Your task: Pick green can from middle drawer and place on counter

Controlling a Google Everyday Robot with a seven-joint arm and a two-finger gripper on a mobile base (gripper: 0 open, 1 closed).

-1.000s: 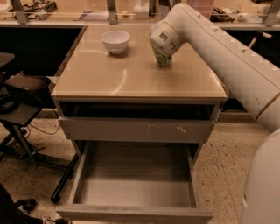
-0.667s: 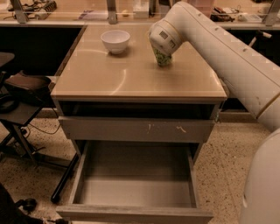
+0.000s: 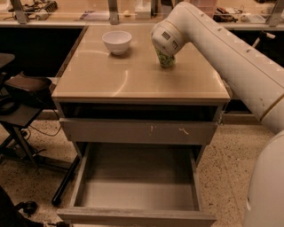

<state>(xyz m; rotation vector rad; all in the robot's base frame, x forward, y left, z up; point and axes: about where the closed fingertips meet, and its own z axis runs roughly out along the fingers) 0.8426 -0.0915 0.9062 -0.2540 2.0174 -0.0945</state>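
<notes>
The green can stands upright on the beige counter, right of centre toward the back. My gripper is opening at the can, at the end of the white arm that reaches in from the right. The round wrist hides the top of the can. The middle drawer is pulled far out below, and its grey floor is bare.
A white bowl sits at the counter's back left. A shut drawer front with pale scratch marks lies above the open drawer. A cluttered ledge with metal posts runs behind. A dark chair stands at the left.
</notes>
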